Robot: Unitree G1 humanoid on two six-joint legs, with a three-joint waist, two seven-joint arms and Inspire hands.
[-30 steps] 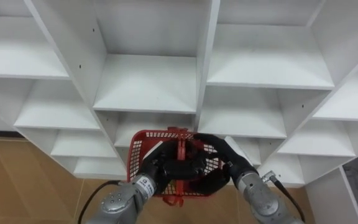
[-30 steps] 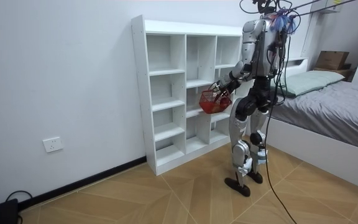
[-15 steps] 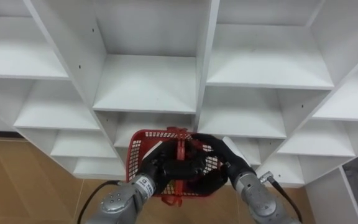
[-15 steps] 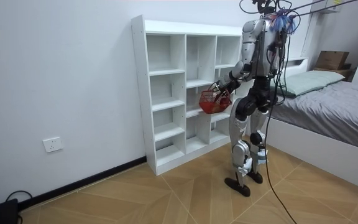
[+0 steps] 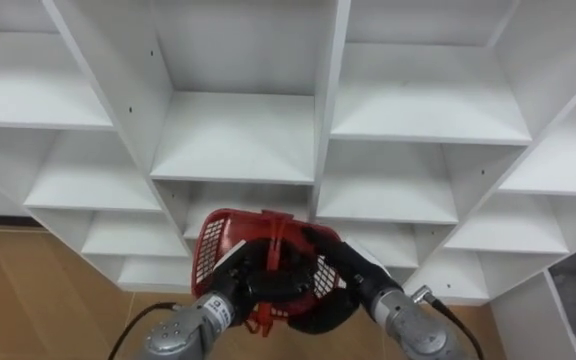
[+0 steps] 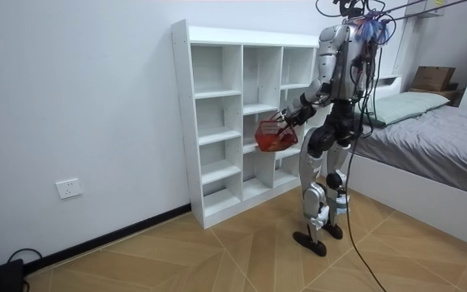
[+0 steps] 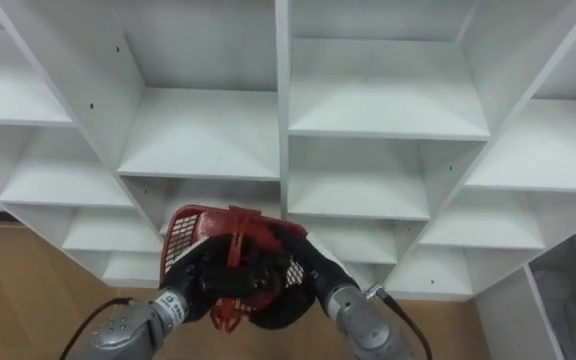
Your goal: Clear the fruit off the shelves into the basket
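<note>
Red basket [image 5: 211, 248] hangs at 6 o'clock before the white closet [image 5: 233, 135], tipped toward 10 o'clock; left hand [image 5: 251, 284] clamps its handle and right hand [image 5: 330, 268] rests open against it, probably to steady it for loading fruit.

- The left arm is reaching in from the lower left, its forearm angling up toward the middle.
- The left hand [image 5: 246, 285] is curling its fingers round the basket [image 5: 208, 252] at its top.
- The right arm is coming in from the lower right, its forearm slanting inward and its wrist bending toward the left hand.
- The right hand [image 5: 330, 268] is meeting the left one, its fingers open against the same basket.
- In the room view the robot is standing on both legs with knees slightly bent, holding both hands out together in front of its waist.
</note>
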